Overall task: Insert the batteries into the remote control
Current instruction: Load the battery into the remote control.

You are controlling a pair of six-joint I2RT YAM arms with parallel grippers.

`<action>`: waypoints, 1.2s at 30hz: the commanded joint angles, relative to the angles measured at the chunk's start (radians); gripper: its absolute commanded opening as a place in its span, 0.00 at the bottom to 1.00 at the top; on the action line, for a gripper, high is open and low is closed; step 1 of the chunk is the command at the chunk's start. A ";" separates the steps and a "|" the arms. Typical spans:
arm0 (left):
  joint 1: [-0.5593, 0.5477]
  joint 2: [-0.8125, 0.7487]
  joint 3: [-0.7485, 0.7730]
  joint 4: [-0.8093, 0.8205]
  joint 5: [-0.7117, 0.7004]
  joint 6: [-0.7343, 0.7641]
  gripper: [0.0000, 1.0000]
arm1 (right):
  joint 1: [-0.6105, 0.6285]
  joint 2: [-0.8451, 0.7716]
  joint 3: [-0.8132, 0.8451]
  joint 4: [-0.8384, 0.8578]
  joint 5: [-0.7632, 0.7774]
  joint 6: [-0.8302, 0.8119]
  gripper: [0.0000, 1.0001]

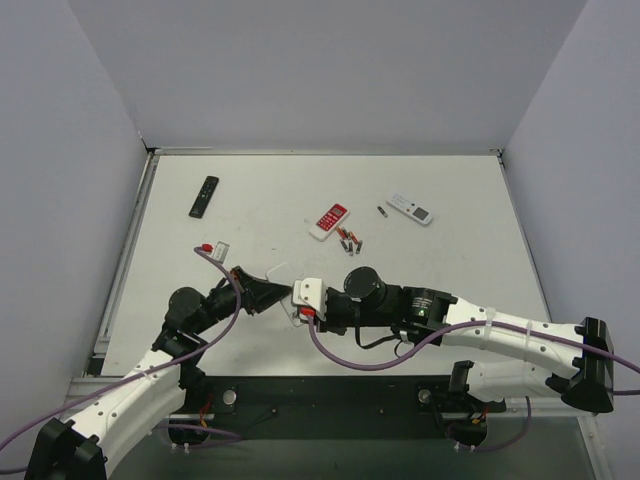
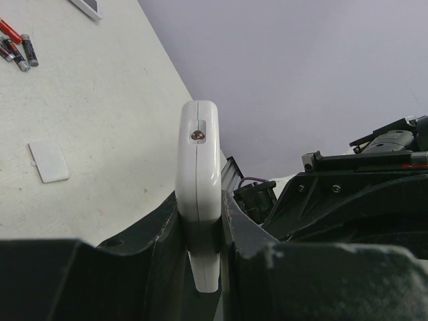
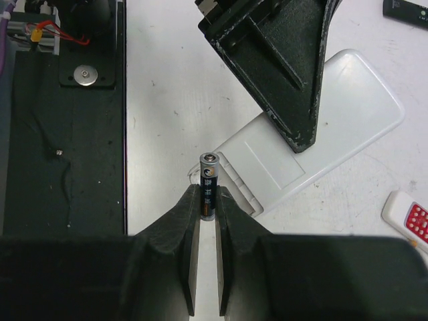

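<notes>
The left gripper (image 2: 199,207) is clamping the remote (image 2: 198,160) by its front and back faces, fingers pressed tight against the white shell. It is holding the remote well above the table (image 1: 450,270), near the front edge and between the two arms. In the right wrist view the plain back of the remote is facing the camera. The compartment (image 3: 267,164) is lying open there, showing only its white floor and ribbed near end.

The right gripper (image 3: 208,194) is pinching one battery (image 3: 208,175) between closed fingers. The battery is standing out past the fingertips with its metal cap pointing away. That cap is sitting just beside the near corner of the open compartment, and I cannot tell whether it is touching the plastic.

The cover (image 2: 48,162) is lying flat on the table, apart from the remote. Farther back, the loose batteries (image 1: 350,242) are lying in a small cluster just in front of the red remote (image 1: 329,221). A single cell (image 1: 381,211) is resting between the red remote and a grey-faced remote (image 1: 410,209). The black remote (image 1: 204,196) is lying well off to the left, near the far edge.
</notes>
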 commanded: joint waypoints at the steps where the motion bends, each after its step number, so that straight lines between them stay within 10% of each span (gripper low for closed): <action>1: 0.006 0.002 0.061 0.077 0.052 0.001 0.00 | 0.008 0.008 0.006 -0.013 0.011 -0.062 0.00; 36: 0.006 0.043 0.118 -0.061 0.129 -0.007 0.00 | 0.053 0.019 0.035 -0.081 0.068 -0.188 0.00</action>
